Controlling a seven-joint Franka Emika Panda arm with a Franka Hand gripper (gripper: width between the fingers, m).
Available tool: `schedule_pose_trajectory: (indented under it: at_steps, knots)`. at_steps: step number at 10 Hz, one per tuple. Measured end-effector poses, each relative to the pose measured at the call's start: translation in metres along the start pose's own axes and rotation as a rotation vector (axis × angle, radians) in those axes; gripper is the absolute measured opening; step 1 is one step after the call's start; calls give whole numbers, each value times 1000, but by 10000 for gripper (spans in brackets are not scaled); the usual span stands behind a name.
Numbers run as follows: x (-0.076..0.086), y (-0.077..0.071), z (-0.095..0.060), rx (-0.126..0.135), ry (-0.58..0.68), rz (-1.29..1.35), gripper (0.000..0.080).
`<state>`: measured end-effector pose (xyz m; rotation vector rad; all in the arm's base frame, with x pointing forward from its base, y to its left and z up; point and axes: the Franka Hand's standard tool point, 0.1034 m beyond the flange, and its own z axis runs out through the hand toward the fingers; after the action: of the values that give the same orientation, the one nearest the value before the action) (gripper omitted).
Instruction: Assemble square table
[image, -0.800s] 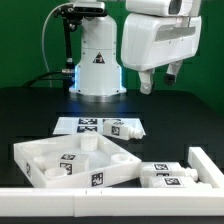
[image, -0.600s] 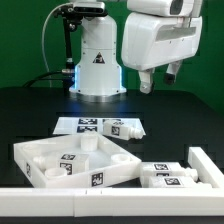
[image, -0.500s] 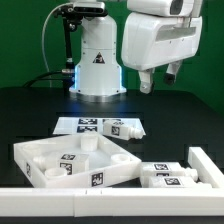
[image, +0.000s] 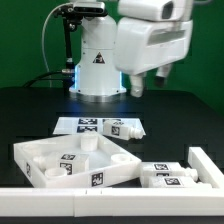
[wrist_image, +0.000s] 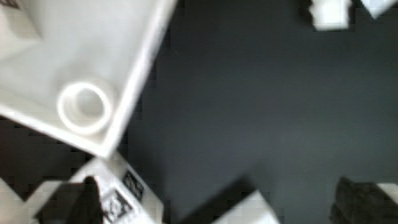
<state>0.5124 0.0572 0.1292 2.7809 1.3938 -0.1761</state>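
Square table top (image: 38, 160) lies well below the end effector (image: 150, 84), which hangs jaws apart, empty

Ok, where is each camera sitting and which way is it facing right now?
Exterior view: off the arm, facing the robot base across the black table, over the square table top; the arm and open pincer show.
Wrist view: on the wrist, looking down, blurred; its dark fingertips show at one edge.
Shared: the square table top, with a round socket.
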Motion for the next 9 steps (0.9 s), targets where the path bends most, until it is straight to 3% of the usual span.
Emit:
schedule_pose_trajectory:
  at_steps: [3,7,8,9]
  knots:
    - [-27,18,11,-4,9,-42,649]
    - [-23,15,12,-2,9,-49,649]
    - [-15,22,11,12,-3,-11,649]
    - [7,37,5,10,3,-37,649]
